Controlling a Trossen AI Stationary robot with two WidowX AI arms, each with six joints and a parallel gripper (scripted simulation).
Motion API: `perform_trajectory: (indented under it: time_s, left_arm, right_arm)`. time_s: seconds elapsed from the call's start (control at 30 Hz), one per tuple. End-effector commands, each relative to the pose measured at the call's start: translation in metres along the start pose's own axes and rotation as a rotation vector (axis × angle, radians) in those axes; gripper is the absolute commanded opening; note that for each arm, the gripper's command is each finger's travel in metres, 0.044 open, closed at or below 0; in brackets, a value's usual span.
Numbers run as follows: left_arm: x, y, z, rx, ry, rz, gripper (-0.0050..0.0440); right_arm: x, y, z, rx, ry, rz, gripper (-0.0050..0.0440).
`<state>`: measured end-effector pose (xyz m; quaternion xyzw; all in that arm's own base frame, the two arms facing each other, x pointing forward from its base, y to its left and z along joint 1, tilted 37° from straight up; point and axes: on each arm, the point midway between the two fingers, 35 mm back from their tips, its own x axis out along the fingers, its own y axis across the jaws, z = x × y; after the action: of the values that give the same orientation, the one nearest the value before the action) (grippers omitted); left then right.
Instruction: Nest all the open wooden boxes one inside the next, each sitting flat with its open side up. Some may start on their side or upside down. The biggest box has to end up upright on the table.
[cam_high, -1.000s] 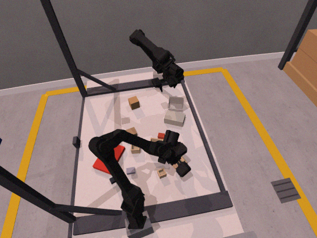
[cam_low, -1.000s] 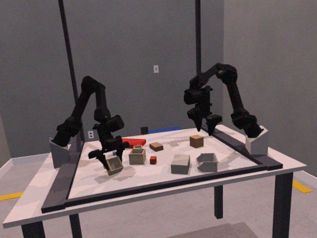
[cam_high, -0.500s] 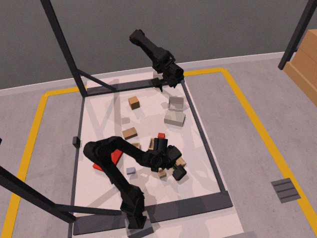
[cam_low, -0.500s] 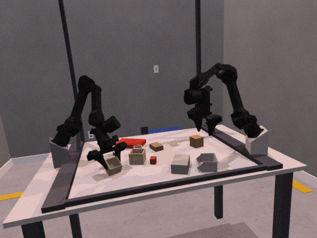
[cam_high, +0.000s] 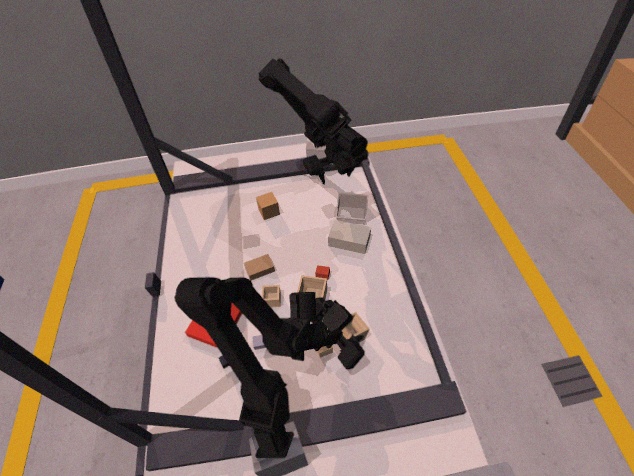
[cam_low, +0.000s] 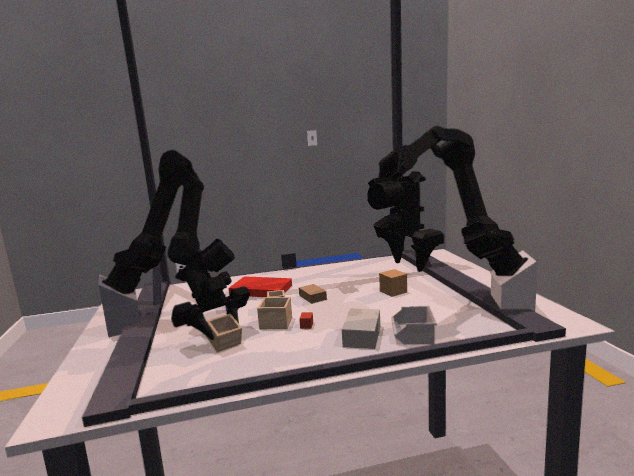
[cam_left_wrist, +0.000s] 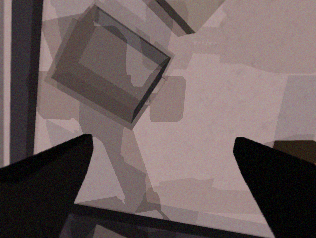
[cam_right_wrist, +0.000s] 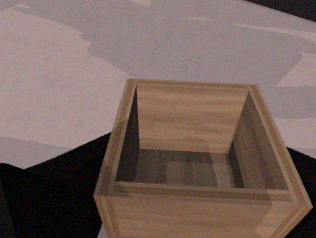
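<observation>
My right gripper (cam_high: 348, 333) is shut on a light wooden open box (cam_high: 356, 326), held tilted low over the table's near side; it also shows in the exterior view (cam_low: 225, 331) and fills the right wrist view (cam_right_wrist: 200, 165), open side up. A medium open wooden box (cam_high: 312, 286) stands upright beside it, and a small open wooden box (cam_high: 271, 294) stands behind it. A tiny wooden box (cam_high: 325, 350) lies partly hidden under the arm. My left gripper (cam_high: 335, 171) is open and empty, high over the far corner above a grey open box (cam_left_wrist: 107, 70).
The grey open box (cam_high: 352, 206) is upright near the far rail, with a closed-looking grey box (cam_high: 349, 236) beside it. A brown cube (cam_high: 267, 204), a flat brown block (cam_high: 259, 266), a red cube (cam_high: 322, 271) and a red slab (cam_high: 204, 330) lie around. A dark rail frames the table.
</observation>
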<state>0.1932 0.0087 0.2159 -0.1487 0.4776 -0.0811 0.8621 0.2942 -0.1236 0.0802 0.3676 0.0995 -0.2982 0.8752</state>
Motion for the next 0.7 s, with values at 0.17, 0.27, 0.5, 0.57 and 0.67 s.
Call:
perform_trajectory:
  time_s: [0.17, 0.27, 0.5, 0.57, 0.67]
  left_arm:
    - [-0.003, -0.001, 0.001, 0.008, -0.013, 0.001, 0.04]
    - [-0.003, -0.001, 0.001, 0.008, -0.013, 0.001, 0.04]
    - [-0.003, -0.001, 0.001, 0.008, -0.013, 0.001, 0.04]
    - [-0.003, -0.001, 0.001, 0.008, -0.013, 0.001, 0.04]
    - [-0.003, -0.001, 0.001, 0.008, -0.013, 0.001, 0.04]
  right_arm:
    - [0.0, -0.003, -0.01, -0.01, -0.119, -0.016, -0.005]
    - [-0.002, -0.001, -0.009, -0.005, -0.157, -0.004, -0.005]
    - [-0.003, 0.001, -0.008, -0.004, -0.191, 0.006, -0.005]
    - [-0.002, 0.001, -0.01, -0.006, -0.224, 0.006, -0.005]
    - [-0.001, -0.004, -0.019, -0.024, -0.245, -0.021, -0.005]
